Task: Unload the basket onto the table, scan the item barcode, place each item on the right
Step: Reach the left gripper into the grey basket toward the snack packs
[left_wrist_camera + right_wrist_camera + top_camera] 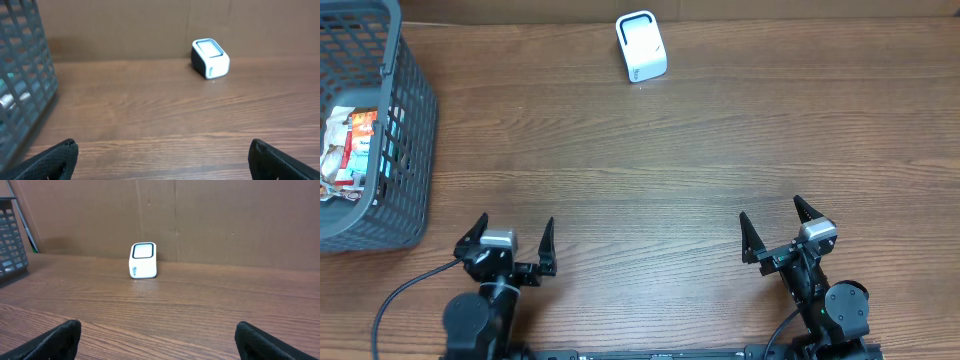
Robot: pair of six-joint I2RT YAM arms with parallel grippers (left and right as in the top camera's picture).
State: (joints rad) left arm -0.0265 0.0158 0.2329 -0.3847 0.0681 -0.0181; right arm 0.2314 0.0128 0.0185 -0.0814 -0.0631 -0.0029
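My left jaws and right jaws both stand wide and empty. The item (350,150) lies in the basket (415,120), ahead and to the left of the left jaws, the nearer pair. The scanner (641,46) sits well ahead, between both.

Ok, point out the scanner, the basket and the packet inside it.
scanner (641,46): overhead view, on its white top face.
basket (415,130): overhead view, on its right-hand mesh wall.
packet (352,152): overhead view, on its printed wrapper.
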